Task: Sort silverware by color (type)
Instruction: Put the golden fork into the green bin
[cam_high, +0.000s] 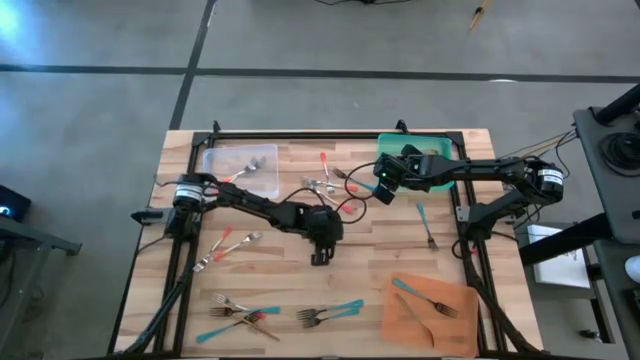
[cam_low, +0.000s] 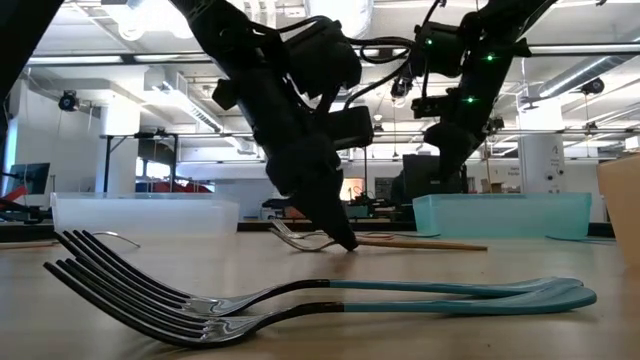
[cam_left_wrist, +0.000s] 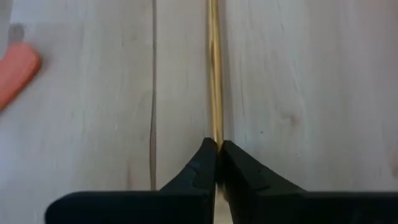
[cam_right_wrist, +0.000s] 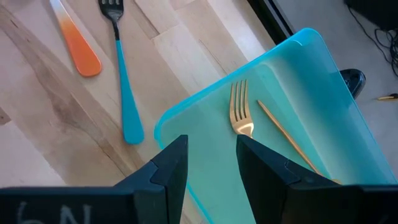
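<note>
Left tool (cam_left_wrist: 216, 163) is down at the table (cam_high: 370, 260) near mid-table, fingers pinched tight on a thin gold handle (cam_left_wrist: 213, 68) that runs straight out from between the tips; the handle lies flat along the wood grain. In the low view the same tool (cam_low: 345, 238) slants down w/ its tip at the table surface. An orange-red handle end (cam_left_wrist: 15, 71) lies on the wood off to one side, apart from the gold one. Right tool (cam_right_wrist: 211, 152) hangs over the near corner of the teal tray (cam_right_wrist: 323, 81) at the back right of the table, fingers apart, nothing between them; inside the tray lies a gold fork (cam_right_wrist: 239, 115) w/ a second thin gold handle (cam_right_wrist: 289, 143) just beside it. On the wood next to that tray: a teal-handled fork (cam_right_wrist: 124, 81) and an orange-handled piece (cam_right_wrist: 78, 46), near each other but not touching. Rest of silverware is scattered: 2 teal-handled forks (cam_low: 300, 300) stacked at front edge, more pcs front left, some in the orange tray (cam_high: 435, 315) front right, clear tray (cam_high: 240, 172) back left.
</note>
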